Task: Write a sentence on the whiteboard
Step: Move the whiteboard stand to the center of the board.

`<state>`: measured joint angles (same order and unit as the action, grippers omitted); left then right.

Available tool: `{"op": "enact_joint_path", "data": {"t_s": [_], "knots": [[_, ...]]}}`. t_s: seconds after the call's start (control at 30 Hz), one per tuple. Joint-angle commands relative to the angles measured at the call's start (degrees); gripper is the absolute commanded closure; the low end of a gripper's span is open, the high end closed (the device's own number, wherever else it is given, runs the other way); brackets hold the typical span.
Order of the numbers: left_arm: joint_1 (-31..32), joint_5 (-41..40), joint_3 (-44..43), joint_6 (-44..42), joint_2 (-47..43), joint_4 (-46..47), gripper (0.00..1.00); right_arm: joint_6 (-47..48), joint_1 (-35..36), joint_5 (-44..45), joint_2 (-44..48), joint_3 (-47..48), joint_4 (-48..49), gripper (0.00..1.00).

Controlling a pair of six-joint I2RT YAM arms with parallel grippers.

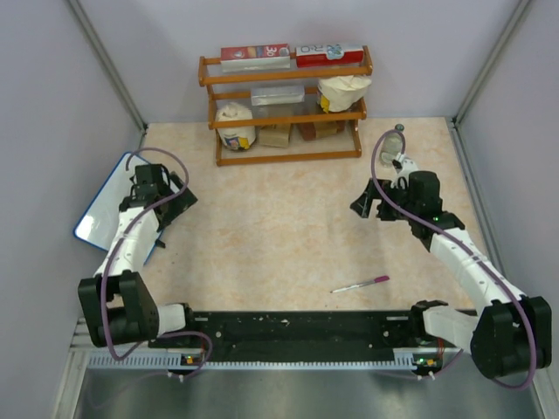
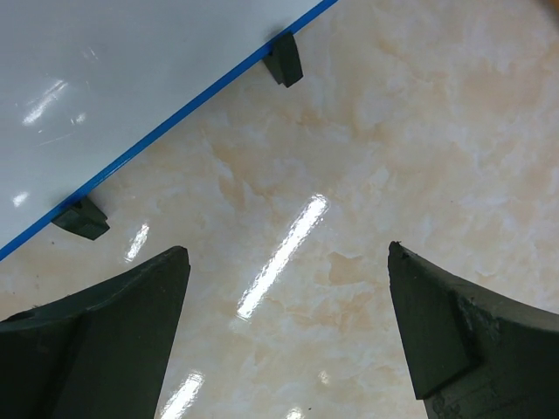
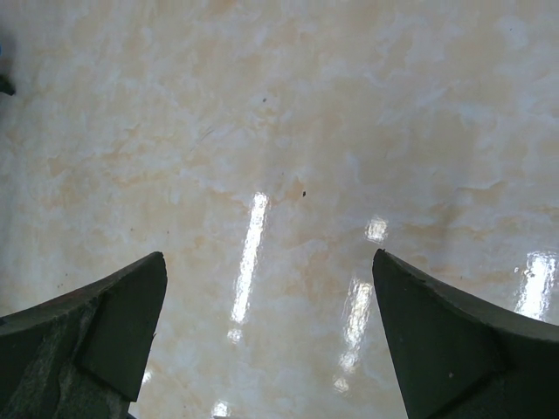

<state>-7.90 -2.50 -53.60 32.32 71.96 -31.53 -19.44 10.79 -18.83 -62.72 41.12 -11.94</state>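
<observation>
Left claw [image 2: 286, 251] and right claw [image 3: 269, 257] gape wide, empty; left wrist shows whiteboard [image 2: 105, 78] feet [image 2: 284, 59]; only overhead shows marker [image 1: 360, 284].

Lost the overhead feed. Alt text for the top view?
Both grippers hang open and empty over a beige table: the left gripper beside the blue-framed whiteboard at the left wall, the right gripper on the right. A pink marker lies near the front edge; a wooden shelf stands at the back.

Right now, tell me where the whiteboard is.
Top view: the whiteboard stands at the left edge of the table, directly beside the left arm, on its outer side.
</observation>
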Motion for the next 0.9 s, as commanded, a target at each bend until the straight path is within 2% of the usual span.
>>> {"op": "enact_joint_path", "data": {"t_s": [0.0,0.1,0.2,0.47,0.63,0.87], "knots": [[-0.3,-2.2,-4.1,2.1,5.7,-4.7,0.02,1.2,0.6,0.6,-0.2,2.9,1.6,0.01],[-0.3,-2.7,-4.7,3.3,9.6,-5.5,0.04,1.2,0.6,0.7,0.3,2.5,1.0,0.01],[-0.2,-3.5,-2.8,3.7,9.1,-5.5,0.04,1.3,0.6,0.7,1.1,2.2,0.5,0.01],[-0.3,-7.5,3.1,5.4,-3.7,-13.0,0.06,1.2,0.6,-0.6,1.3,1.3,0.4,0.01],[-0.3,-9.8,9.1,10.0,-10.4,-15.2,0.07,0.8,0.6,-1.7,1.7,0.6,1.2,0.01],[-2.3,-11.4,12.0,12.4,-10.3,-12.8,0.11,0.0,0.6,-3.8,2.2,-0.2,2.0,0.01]]}}
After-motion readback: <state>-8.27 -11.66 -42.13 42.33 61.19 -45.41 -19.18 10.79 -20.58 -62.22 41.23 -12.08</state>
